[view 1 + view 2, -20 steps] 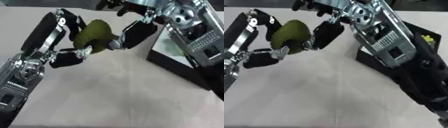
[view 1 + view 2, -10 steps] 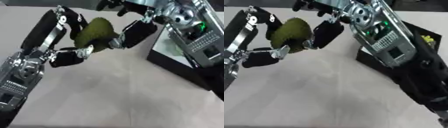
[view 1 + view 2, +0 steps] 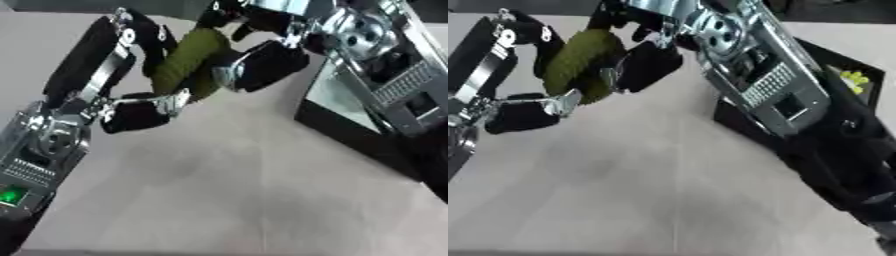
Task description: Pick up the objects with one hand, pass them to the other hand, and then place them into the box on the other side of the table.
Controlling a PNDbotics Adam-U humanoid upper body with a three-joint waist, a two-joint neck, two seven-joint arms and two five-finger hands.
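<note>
An olive-green rounded object point(image 3: 186, 62) hangs above the table's far left part, held between both hands. My left hand point(image 3: 122, 95) curls round it from the left and below. Fingers of my right hand point(image 3: 258, 62) press on it from the right and above. The black box point(image 3: 350, 107) stands at the right, partly hidden by my right forearm. A small yellow thing point(image 3: 852, 80) lies in the box's far right corner.
The beige table point(image 3: 245, 190) stretches bare below the hands. My right forearm point(image 3: 772, 85) crosses over the box's left side. Dark background lies beyond the table's far edge.
Both hands keep their hold on the green object; the pair has hardly moved. The green light on the right forearm has gone out.
</note>
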